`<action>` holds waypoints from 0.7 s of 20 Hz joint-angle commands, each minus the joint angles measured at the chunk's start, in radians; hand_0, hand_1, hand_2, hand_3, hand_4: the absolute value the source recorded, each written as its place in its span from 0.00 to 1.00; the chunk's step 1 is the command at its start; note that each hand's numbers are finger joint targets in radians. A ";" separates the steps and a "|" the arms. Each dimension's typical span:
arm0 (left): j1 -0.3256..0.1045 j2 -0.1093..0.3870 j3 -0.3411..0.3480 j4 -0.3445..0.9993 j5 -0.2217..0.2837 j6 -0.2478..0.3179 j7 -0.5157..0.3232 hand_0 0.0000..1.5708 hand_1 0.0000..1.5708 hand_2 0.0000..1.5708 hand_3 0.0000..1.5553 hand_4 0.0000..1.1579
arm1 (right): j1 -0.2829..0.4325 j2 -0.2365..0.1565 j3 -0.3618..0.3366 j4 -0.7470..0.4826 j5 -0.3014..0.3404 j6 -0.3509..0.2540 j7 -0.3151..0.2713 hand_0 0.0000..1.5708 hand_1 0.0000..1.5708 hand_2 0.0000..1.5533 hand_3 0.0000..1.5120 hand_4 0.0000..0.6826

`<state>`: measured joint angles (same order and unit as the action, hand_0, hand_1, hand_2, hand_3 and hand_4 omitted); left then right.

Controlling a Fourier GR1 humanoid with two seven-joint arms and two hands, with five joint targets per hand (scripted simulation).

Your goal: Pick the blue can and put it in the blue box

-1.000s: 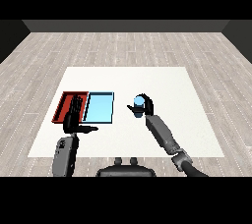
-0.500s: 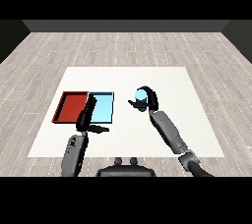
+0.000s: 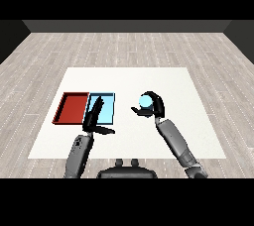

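1. Right of the trays, over bare white table, the blue can sits inside the right hand. Black fingers and thumb curl round it, so the hand is grasping the can. Whether the can is off the surface or resting on it cannot be told from this view.
2. Judgement: the can is held this way for carrying leftward; it is not yet in the blue box, which lies well apart to its left.
3. Left hand: fingers straight and released, holding nothing. It reaches over the near edge of the blue box, partly covering the tray's left side. Judgement: in this position it may crowd the drop zone.
4. Red tray lies touching the blue box on its left side; nothing is seen in it.
5. Writing and labels: none readable on the can or on either tray. The can shows a pale blue top and part of its darker blue side.
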<state>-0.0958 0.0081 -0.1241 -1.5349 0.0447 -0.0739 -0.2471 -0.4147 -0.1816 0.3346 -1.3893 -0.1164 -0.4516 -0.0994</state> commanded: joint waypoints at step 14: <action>-0.098 -0.008 -0.243 0.174 0.088 0.210 -0.004 0.00 0.00 0.00 0.00 0.00 | 0.029 0.098 -0.034 -0.147 0.207 0.084 0.135 0.95 0.95 0.95 0.93 0.90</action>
<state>-0.1835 0.0004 -0.3152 -1.3992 0.1232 0.0773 -0.2256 -0.4087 -0.0990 0.3039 -1.4653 0.0400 -0.3811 -0.0163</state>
